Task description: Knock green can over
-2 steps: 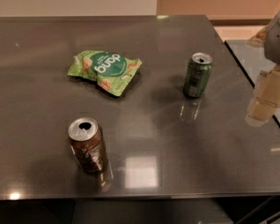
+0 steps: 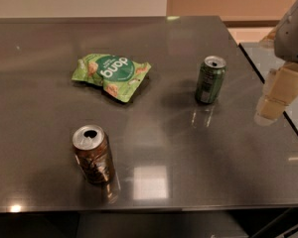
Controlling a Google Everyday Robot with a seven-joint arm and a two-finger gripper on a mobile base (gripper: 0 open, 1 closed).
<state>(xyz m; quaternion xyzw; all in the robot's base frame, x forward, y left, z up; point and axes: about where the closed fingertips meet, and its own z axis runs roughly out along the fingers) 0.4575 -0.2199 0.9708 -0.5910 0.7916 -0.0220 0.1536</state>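
Note:
The green can (image 2: pixel 210 79) stands upright on the dark table (image 2: pixel 198 172), right of centre, with its silver top showing. My gripper (image 2: pixel 275 97) hangs at the right edge of the view, to the right of the can and apart from it. Its pale fingers (image 2: pixel 283 86) point down over the table's right edge.
A brown can (image 2: pixel 93 154) stands upright at the front left. A flat light-green snack bag (image 2: pixel 111 75) lies at the back, left of the green can. The table's right edge runs just under the gripper, with a second, pale grey surface (image 2: pixel 273 58) beyond it.
The gripper has shifted slightly left, toward the green can. The cans and the bag have not moved.

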